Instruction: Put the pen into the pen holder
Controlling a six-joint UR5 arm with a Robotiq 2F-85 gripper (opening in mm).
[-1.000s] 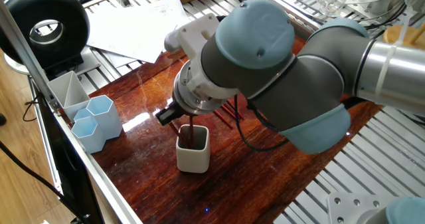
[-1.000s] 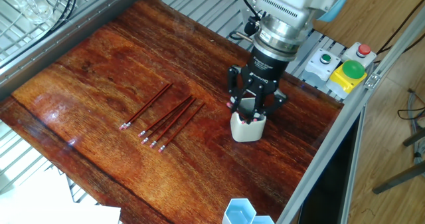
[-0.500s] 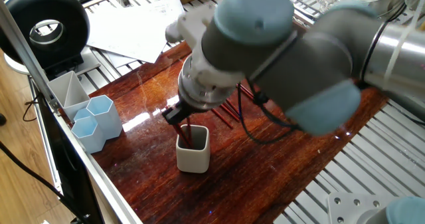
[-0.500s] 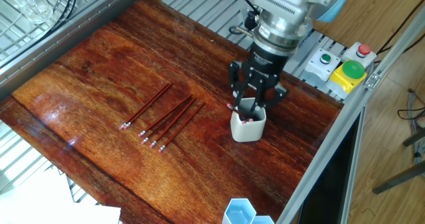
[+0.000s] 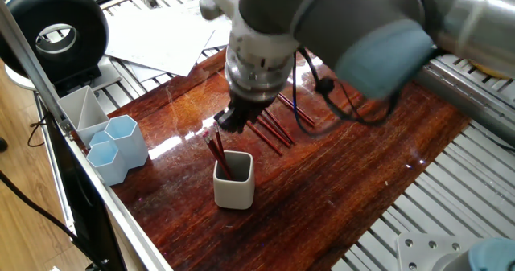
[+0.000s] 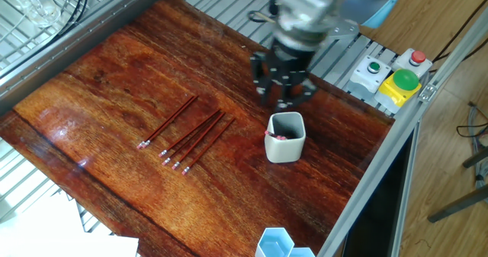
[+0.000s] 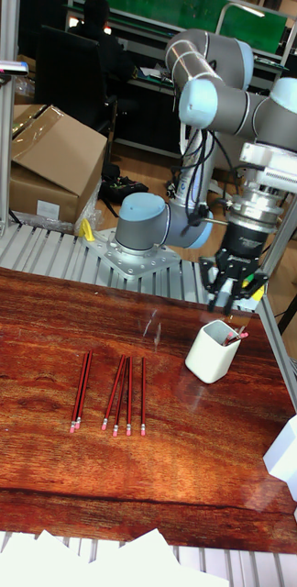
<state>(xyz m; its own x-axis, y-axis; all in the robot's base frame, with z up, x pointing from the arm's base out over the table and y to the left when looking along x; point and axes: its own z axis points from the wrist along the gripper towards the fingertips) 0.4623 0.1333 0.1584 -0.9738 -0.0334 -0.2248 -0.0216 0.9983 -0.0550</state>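
Note:
The off-white pen holder stands upright on the wooden table. Red pens lean inside it, their pink ends poking above the rim. My gripper hangs a little above and behind the holder, open, with nothing between its fingers. Several more red pens lie side by side on the table, away from the holder.
Pale blue hexagonal cups and a grey compartment tray sit at the table's edge. Loose papers lie beyond the wood. A button box sits on the metal rail near the holder.
My gripper has moved back from above the holder. A pen it held down in the cup now stays there, leaning against the rim.

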